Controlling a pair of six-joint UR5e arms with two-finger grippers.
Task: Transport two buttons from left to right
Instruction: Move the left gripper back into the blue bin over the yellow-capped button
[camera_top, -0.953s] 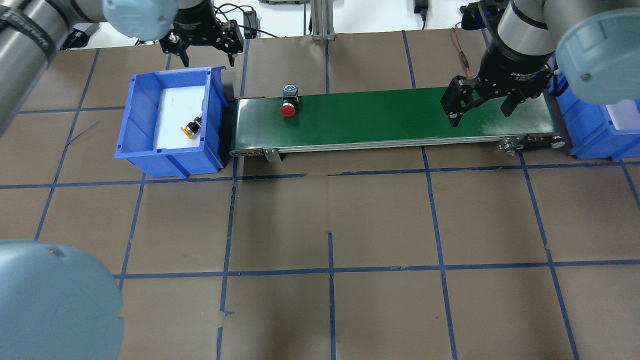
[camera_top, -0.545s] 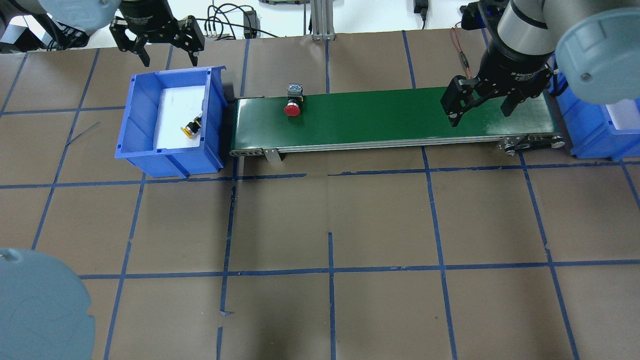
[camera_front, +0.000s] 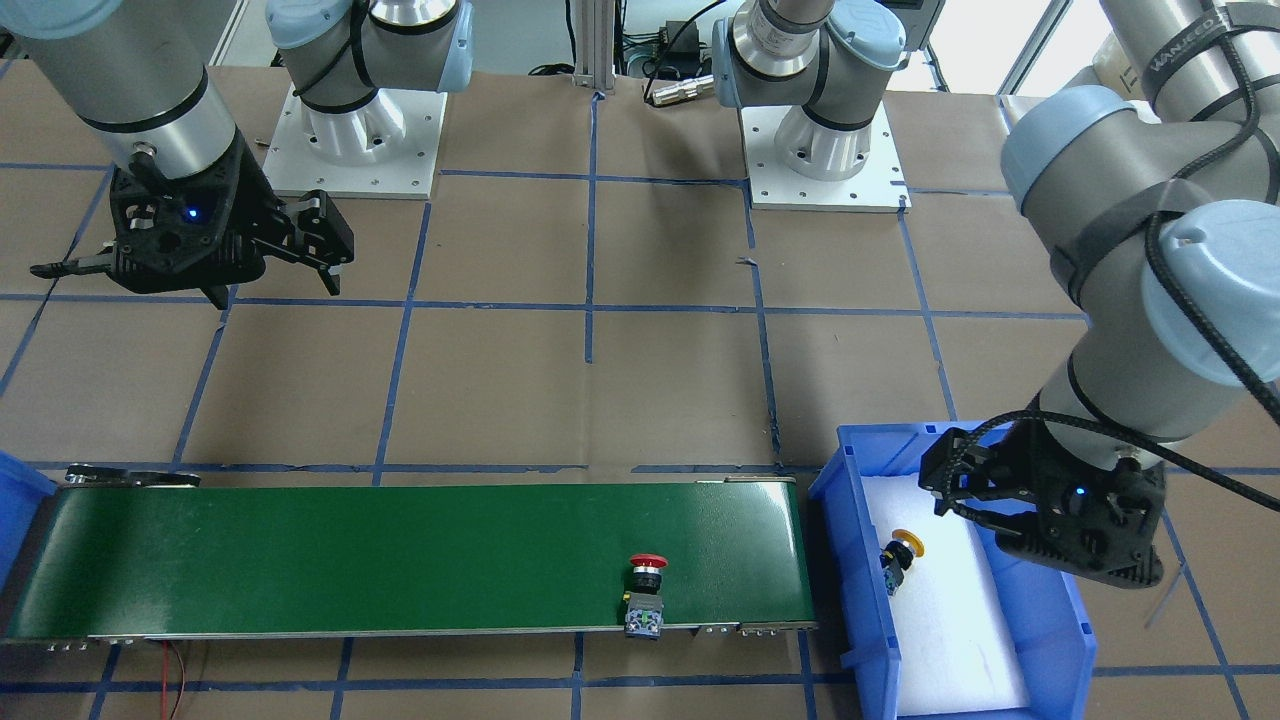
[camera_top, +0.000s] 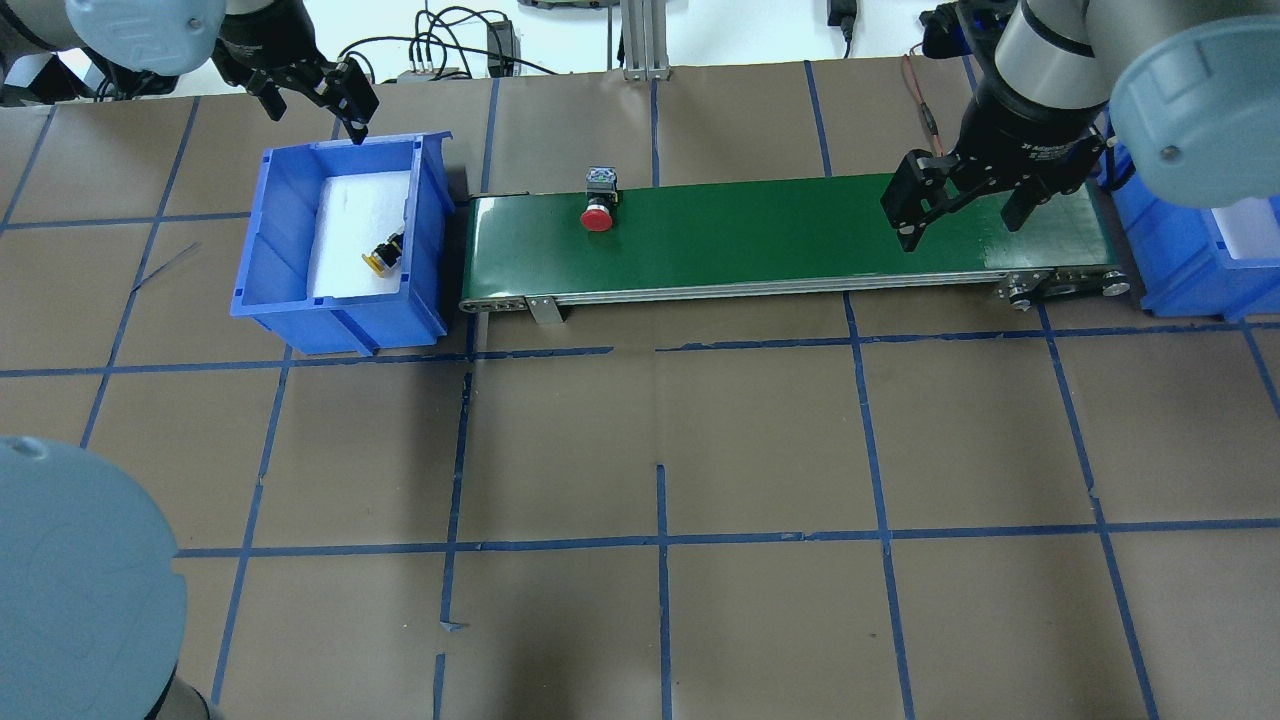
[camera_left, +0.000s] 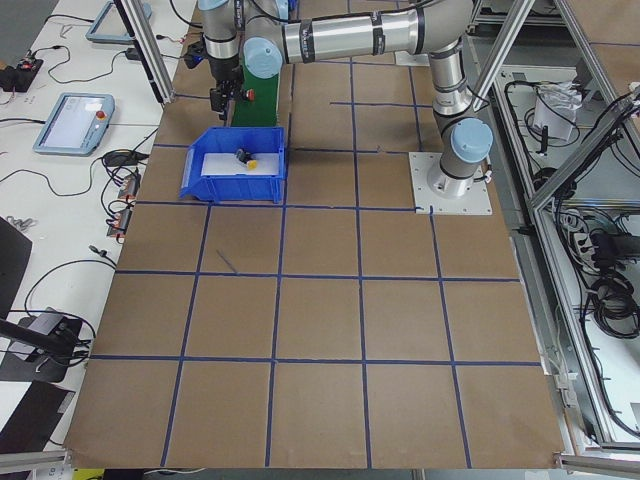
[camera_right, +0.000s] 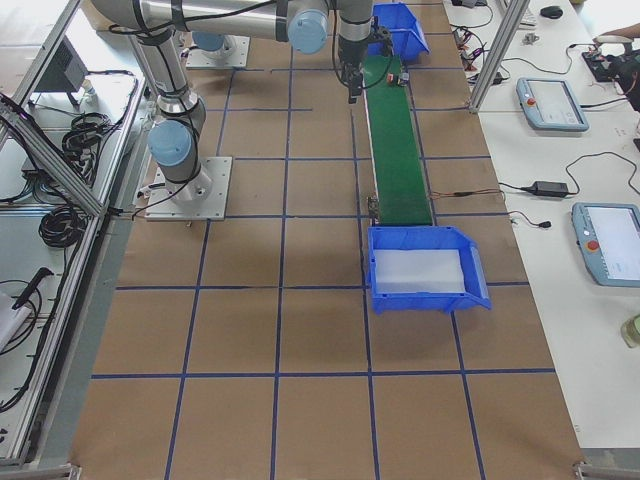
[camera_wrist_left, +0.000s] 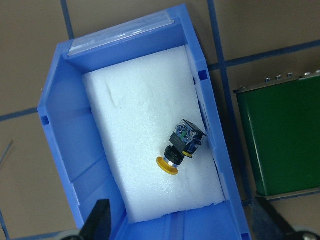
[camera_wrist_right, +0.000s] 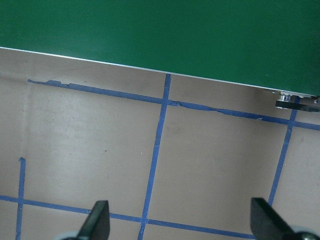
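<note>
The yellow button lies on its side on white foam in the left blue bin; it also shows in the left wrist view and the front view. The red button lies on the green conveyor belt near its left end, at the far edge, also in the front view. My left gripper is open and empty, high over the bin's middle. My right gripper is open and empty above the table in front of the belt's right part.
A second blue bin with white foam stands right of the belt's right end, also in the right side view. The table is brown paper with blue tape lines. Cables and an aluminium post lie behind the belt.
My left gripper has swung left, from near the belt's left end to over the bin's middle. The red button has moved a little right along the belt. The right gripper has not moved.
</note>
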